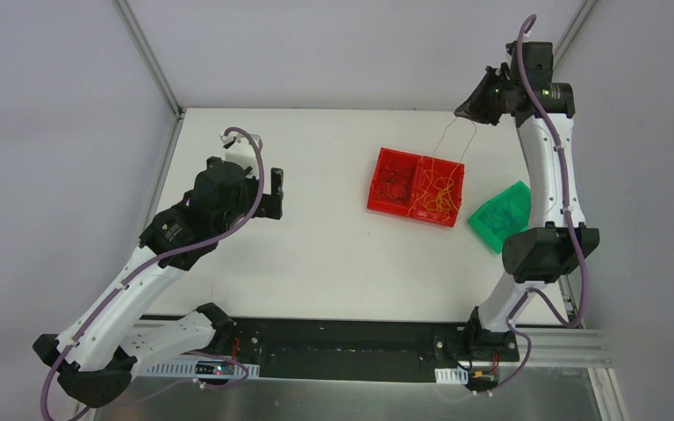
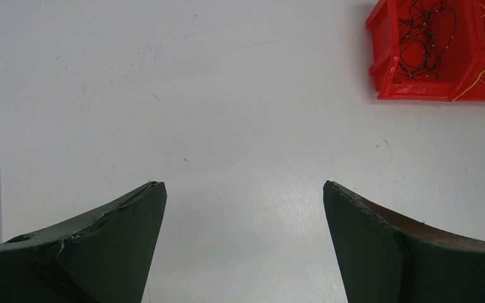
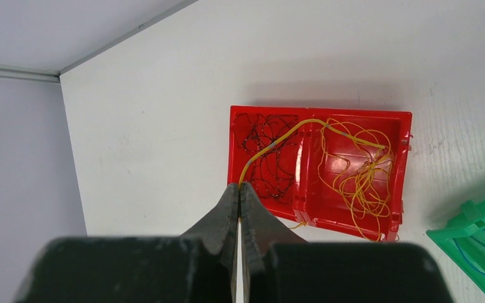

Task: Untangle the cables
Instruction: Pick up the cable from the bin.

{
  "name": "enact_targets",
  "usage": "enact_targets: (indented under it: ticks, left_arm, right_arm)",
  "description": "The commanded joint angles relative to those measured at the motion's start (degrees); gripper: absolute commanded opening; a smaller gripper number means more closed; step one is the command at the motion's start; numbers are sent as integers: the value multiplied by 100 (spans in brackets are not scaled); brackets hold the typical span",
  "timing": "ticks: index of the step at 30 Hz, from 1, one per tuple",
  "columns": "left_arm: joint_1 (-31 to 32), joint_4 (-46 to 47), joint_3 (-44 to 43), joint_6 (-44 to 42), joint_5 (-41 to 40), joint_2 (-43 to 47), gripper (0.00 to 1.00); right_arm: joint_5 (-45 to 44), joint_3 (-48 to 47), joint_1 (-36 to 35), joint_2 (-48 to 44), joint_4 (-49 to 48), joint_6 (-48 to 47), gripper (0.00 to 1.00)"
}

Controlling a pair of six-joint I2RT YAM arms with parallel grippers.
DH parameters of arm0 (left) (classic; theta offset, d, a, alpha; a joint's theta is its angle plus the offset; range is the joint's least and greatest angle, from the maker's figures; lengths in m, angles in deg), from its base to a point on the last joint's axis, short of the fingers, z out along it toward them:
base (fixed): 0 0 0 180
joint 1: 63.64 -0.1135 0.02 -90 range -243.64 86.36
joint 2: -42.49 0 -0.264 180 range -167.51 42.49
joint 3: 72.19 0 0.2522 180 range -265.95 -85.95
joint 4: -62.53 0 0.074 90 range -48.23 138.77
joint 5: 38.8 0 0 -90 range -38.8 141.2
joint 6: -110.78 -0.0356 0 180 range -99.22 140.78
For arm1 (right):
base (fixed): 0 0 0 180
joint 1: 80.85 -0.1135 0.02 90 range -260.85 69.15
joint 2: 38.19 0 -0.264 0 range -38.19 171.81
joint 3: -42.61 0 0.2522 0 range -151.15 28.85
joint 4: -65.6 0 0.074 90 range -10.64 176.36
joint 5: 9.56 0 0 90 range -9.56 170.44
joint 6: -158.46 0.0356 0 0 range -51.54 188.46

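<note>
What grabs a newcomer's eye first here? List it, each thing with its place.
The right gripper, raised at the far right, is shut on a yellow cable that trails down into the red bin mid-scene, whose compartments hold dark cables and yellow ones. A green bin with blue cables sits right of it. The left gripper hangs open over the white table at left.

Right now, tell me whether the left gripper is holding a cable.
No, the left gripper stands wide open above the white table with nothing between its jaws.
</note>
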Motion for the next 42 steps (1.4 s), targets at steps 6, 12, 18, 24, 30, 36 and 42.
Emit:
enact_targets:
  ticks: [6,12,18,24,30,36,42]
  left_arm:
    - [-36,-36,-171,42,7,-23,99]
    - [-36,-27,-201,62,47,-98,99]
    - [-40,-27,-223,77,92,-160,99]
    - [-35,-29,-224,74,100,-131,99]
    - [-38,-36,-239,42,82,-109,99]
    - [-37,-37,-250,38,81,-56,99]
    - [-36,-49,-259,29,68,-53,99]
  right_arm:
    - [-288,654,20,-223,-219,-139,0]
    - [-367,1559,-58,-369,-632,-175,0]
    - [-271,1953,-149,-266,-930,-195,0]
    - [-298,1916,-173,-134,-940,-208,0]
    - [-131,1055,-153,69,-584,-171,0]
    - [-565,-465,87,481,248,-163,0]
    - [-599,-682,258,498,298,-64,0]
